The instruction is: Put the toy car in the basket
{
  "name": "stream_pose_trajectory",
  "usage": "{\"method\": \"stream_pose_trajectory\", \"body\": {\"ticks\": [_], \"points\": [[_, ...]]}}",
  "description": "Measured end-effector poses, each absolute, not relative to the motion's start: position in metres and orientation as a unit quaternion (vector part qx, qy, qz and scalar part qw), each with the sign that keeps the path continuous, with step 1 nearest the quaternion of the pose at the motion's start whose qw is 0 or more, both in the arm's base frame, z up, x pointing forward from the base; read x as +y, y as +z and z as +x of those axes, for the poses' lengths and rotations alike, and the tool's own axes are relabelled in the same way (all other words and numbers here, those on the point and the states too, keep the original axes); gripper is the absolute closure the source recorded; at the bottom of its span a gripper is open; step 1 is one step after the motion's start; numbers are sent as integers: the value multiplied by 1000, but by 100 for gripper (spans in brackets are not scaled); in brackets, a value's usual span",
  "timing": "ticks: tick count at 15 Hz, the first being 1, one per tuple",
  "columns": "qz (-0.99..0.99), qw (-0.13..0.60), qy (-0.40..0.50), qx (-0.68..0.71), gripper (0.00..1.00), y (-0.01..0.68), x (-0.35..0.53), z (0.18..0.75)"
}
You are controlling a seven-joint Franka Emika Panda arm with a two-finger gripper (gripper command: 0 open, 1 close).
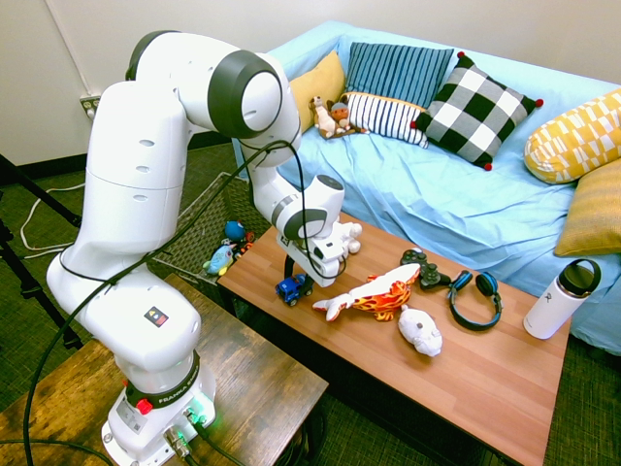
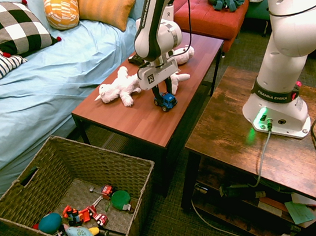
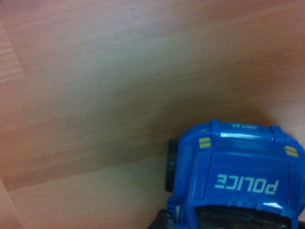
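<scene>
Jaws grip toy car on table.

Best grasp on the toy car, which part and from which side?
Grip the toy car across its flat body sides, coming straight down from above. It sits upright on its wheels on the coffee table, roof up, open space around it. The gripper is already directly over it.

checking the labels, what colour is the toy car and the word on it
The toy car is blue with POLICE in light lettering, clearest in the wrist view.
</scene>
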State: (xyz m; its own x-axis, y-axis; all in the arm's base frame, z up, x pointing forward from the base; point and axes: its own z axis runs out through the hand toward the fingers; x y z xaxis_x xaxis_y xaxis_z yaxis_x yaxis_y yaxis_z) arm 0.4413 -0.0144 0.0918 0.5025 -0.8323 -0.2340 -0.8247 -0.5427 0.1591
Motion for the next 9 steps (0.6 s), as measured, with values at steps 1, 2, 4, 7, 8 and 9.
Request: {"method": "stream_pose_trajectory", "body": {"ticks": [1,2,4,7,8,9], "points": [[868,12,-139,-477,100,92,-17,440],[869,10,-133,-477,100,95,-21,436],[871,2,-115,-478,100,110,-26,417],[881,-7,-82,-466,100,155,-5,395],[886,-4,-69,-459,100,174,13,396],[891,3,-58,-450,100,195,35,399]]}}
